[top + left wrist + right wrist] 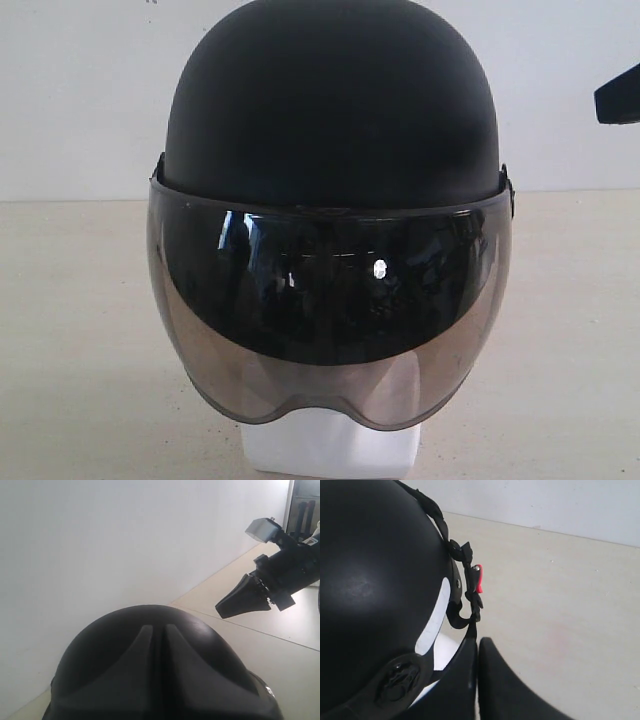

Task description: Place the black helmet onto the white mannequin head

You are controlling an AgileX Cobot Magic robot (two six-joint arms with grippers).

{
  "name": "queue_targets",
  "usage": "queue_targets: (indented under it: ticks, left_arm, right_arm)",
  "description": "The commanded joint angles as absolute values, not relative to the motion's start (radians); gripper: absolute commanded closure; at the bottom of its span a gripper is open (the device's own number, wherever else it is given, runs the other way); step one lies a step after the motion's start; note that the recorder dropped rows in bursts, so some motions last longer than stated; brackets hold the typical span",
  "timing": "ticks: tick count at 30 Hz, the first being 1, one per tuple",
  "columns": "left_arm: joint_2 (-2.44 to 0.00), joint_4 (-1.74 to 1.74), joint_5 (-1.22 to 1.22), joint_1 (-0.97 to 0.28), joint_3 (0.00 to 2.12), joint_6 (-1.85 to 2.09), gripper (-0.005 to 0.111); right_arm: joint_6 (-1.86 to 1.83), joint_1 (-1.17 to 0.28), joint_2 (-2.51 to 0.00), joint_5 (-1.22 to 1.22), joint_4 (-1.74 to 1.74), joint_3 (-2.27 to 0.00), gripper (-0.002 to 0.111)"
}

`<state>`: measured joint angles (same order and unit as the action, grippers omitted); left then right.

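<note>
The black helmet (330,100) is seen seated on the white mannequin head (330,448), in the middle of the table (70,350). The shell is set level, the crown is fully covered, and the tinted visor (330,310) is dropped over the face, so only the white neck and base are shown below its lower edge. The main part of the job is judged done: helmet on head, and squarely, by the look of it. How deeply it is seated cannot be told, as the face is hidden behind the visor.

On the helmet's right side the chin strap (470,595) with its red clip (478,578) is seen hanging beside the shell. Whether it is fastened cannot be made out, and fastening is not called for by the task.

The left gripper (157,630) is held just over the top of the helmet, jaws pressed together with nothing between them. Contact with the shell cannot be judged, black against black. The right gripper (479,645) is placed near the helmet's right side and apart from it, jaws likewise closed and empty.

What is left, it is judged, is only for both arms to be drawn clear without the helmet being nudged.
</note>
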<state>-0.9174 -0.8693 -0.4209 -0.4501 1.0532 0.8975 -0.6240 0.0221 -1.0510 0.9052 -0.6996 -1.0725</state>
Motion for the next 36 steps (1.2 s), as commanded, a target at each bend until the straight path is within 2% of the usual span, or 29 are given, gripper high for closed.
queue_targets:
  ticks: [1, 6, 11, 21, 24, 27, 33, 36]
  left_arm:
    - [-0.913, -0.850, -0.412, -0.452, 1.049, 0.870, 0.102]
    - [-0.901, -0.657, -0.415, -0.452, 1.047, 0.665, 0.102]
    - [-0.837, -0.521, -0.401, -0.452, 0.999, 0.545, 0.102]
    - [-0.735, -0.444, -0.268, -0.448, 0.888, 0.423, 0.102]
    - [-0.742, -0.432, -0.135, -0.448, 0.884, 0.424, 0.102]
    - [-0.790, -0.432, -0.144, -0.448, 0.964, 0.424, 0.102]
    - [-0.995, -0.437, -0.407, -0.448, 1.212, 0.472, 0.102]
    - [-1.111, -0.551, -0.510, -0.448, 1.336, 0.589, 0.102]
  right_arm:
    - [-0.638, 0.020, -1.046, 0.918, -0.714, -1.078, 0.108]
    - [-0.683, -0.051, -1.046, 0.911, -0.712, -1.078, 0.108]
    - [-0.683, -0.057, -1.046, 0.895, -0.707, -1.078, 0.108]
    - [-0.752, -0.058, -1.044, 0.926, -0.773, -1.078, 0.108]
    - [-0.862, -0.080, -1.031, 0.938, -0.885, -1.080, 0.108]
    - [-0.871, -0.112, -1.009, 0.943, -0.893, -1.104, 0.108]
    - [-0.838, -0.120, -0.988, 1.022, -0.893, -1.181, 0.108]
    - [-0.821, -0.120, -0.984, 1.067, -0.894, -1.225, 0.108]
